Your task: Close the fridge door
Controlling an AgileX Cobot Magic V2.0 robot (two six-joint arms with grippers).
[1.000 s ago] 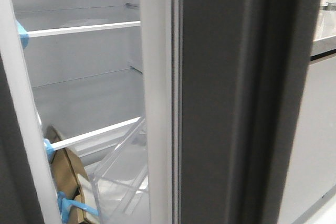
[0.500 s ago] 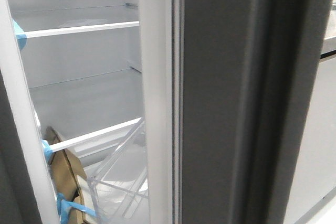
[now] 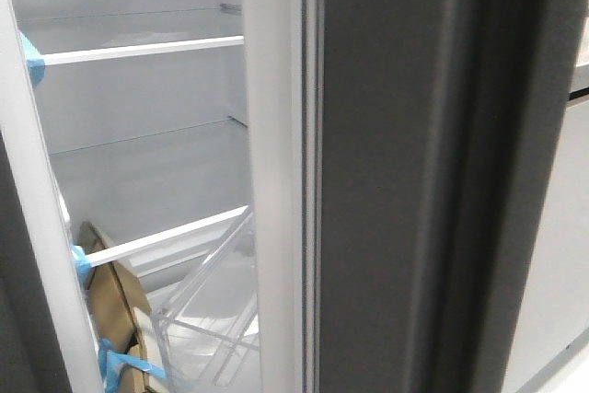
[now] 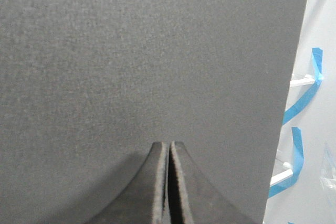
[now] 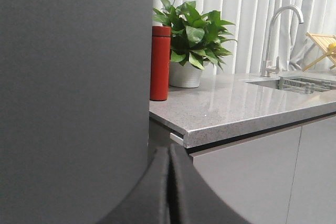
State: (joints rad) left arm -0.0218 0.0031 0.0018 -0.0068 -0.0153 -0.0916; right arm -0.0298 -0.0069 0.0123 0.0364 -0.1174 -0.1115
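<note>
The fridge door (image 3: 414,181) is a dark grey slab, seen nearly edge-on in the front view and filling its right half. Its white lining (image 3: 271,181), grey gasket (image 3: 311,181) and clear bin (image 3: 212,319) face the open interior. Neither gripper shows in the front view. My left gripper (image 4: 169,145) is shut and empty, tips against a matte dark grey face (image 4: 142,51); I cannot tell which door it is. My right gripper (image 5: 169,150) is shut and empty beside the edge of a dark grey slab (image 5: 73,87).
Inside are white shelves (image 3: 138,51) and cardboard (image 3: 115,296) held with blue tape (image 3: 120,361). Right of the fridge is a grey counter (image 5: 236,108) with a red bottle (image 5: 160,62), a potted plant (image 5: 191,30), a tap (image 5: 278,30) and a sink (image 5: 304,83), above light-grey cabinet doors (image 5: 252,182).
In the front view the dark door slab has spread to the right and now hides most of the counter and cabinet. The interior's left frame has shifted slightly left.
</note>
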